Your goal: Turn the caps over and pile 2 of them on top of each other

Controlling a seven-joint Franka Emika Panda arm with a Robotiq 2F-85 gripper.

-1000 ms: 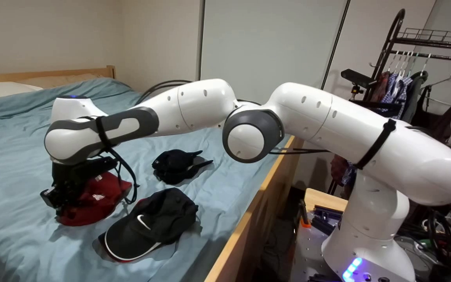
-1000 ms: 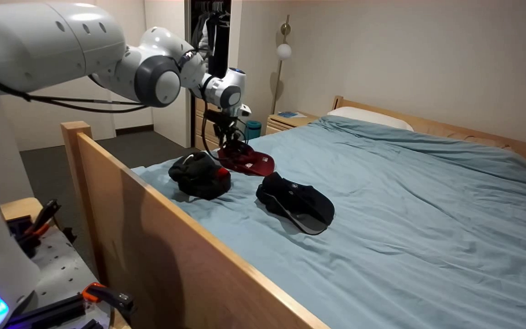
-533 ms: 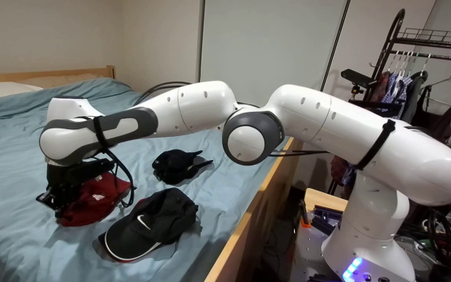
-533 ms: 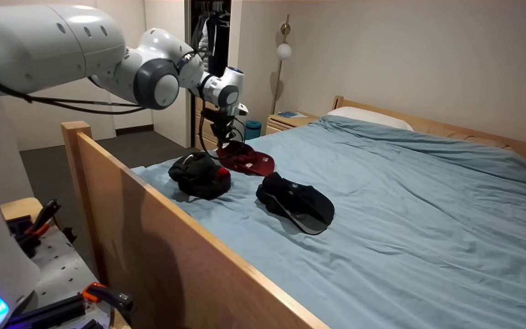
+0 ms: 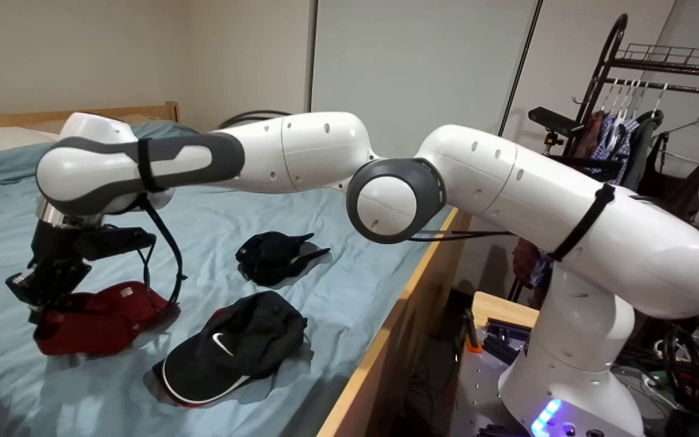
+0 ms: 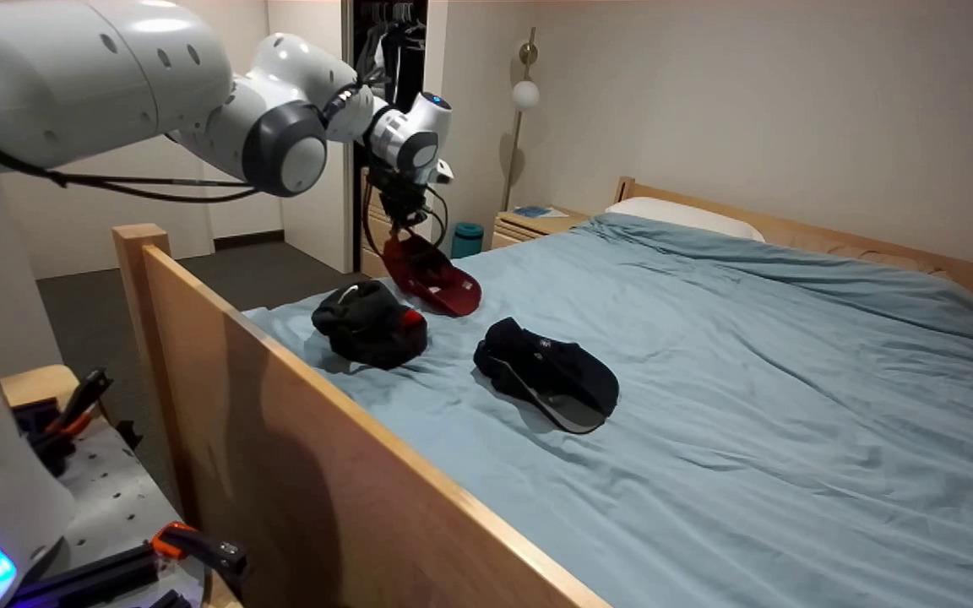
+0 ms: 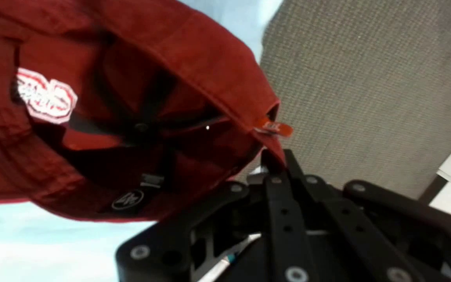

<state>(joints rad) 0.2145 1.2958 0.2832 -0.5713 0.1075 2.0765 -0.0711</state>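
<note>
Red cap [image 6: 429, 272] tilted, brim low (inside showing); black caps [image 5: 237, 346] apart

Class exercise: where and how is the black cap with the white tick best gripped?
Probably by the front edge of its brim, coming from the side the brim points to, one jaw above and one below. The black cap sits right way up, so its brim juts out as a thin lip. The end effector must first release the red cap it pinches.

A bed [image 6: 731, 397], pillow [image 6: 687, 217], lamp [image 6: 525, 95] and hanging clothes [image 5: 611, 145] show this is a bedroom
</note>
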